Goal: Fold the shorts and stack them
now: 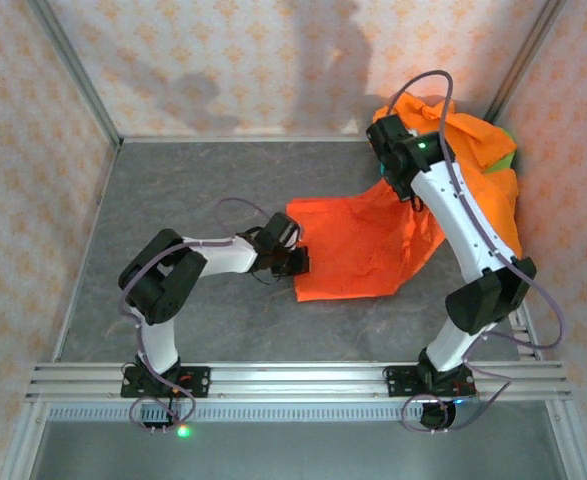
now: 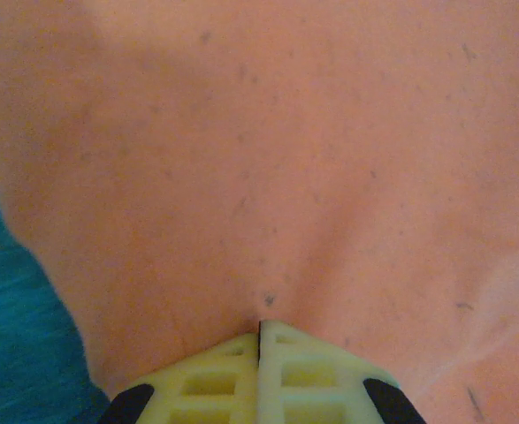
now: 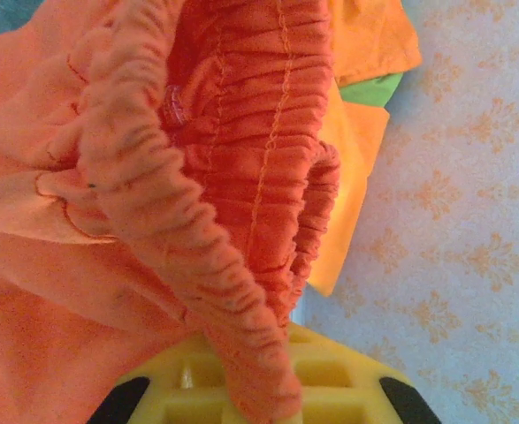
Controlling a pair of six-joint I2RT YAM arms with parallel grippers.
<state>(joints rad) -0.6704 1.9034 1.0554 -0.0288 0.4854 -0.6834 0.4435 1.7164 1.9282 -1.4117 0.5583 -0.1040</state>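
One pair of bright orange shorts (image 1: 363, 250) lies half spread on the grey table, its right side lifted. My left gripper (image 1: 298, 262) sits at the cloth's near-left edge, and in the left wrist view the left gripper (image 2: 260, 329) is shut with orange cloth (image 2: 268, 177) pinched at its tips. My right gripper (image 1: 405, 190) holds the raised far-right side. In the right wrist view the right gripper (image 3: 255, 389) is shut on the gathered elastic waistband (image 3: 197, 247). More orange shorts (image 1: 473, 150) are heaped at the back right, with a lime-green pair (image 1: 505, 158) among them; the lime-green pair (image 3: 370, 88) peeks out behind the waistband.
Patterned walls (image 1: 33, 150) close in the table on three sides, and the right wall (image 3: 471, 221) is close behind the heap. Bare grey tabletop (image 1: 193, 180) lies left of and behind the left arm. The metal rail (image 1: 293, 380) runs along the near edge.
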